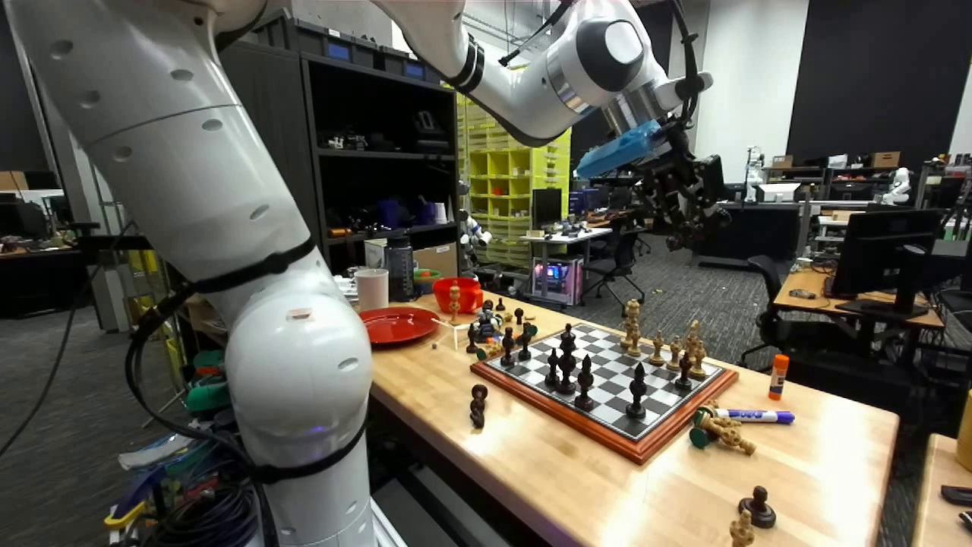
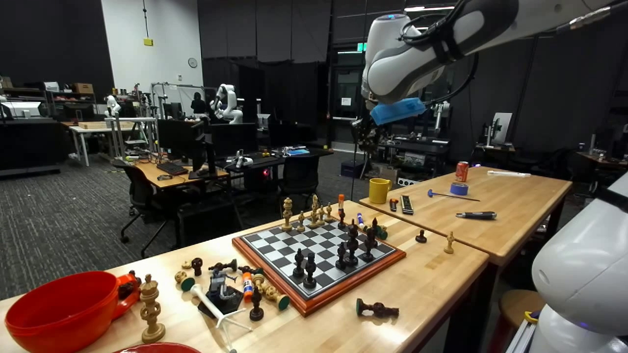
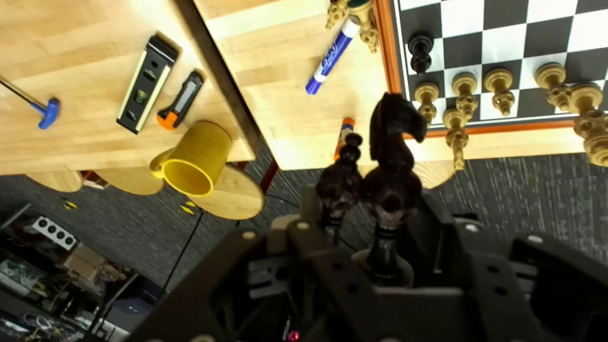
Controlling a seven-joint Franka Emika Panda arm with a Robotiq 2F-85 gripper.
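My gripper [image 3: 371, 209] is shut on two dark chess pieces side by side. One is a dark knight [image 3: 393, 194] with a horse head. The other is a slimmer round-topped dark piece [image 3: 339, 183]. The fingers press from both sides and the two pieces touch. In both exterior views the gripper [image 1: 683, 213] [image 2: 365, 135] is raised high above the table, and the held pieces are hard to make out there. A chessboard with a red-brown rim [image 1: 558, 414] [image 2: 353, 285] lies below, with dark pieces [image 2: 352, 242] and light pieces [image 1: 632, 327] standing on it.
A purple marker [image 3: 334, 56], an orange glue stick [image 1: 778, 377] and toppled light pieces [image 1: 725, 433] lie beside the board. A red cup [image 2: 64, 309], red plate [image 1: 399, 325] and loose pieces stand at one end. An adjoining table holds a yellow mug [image 2: 379, 191] and tools.
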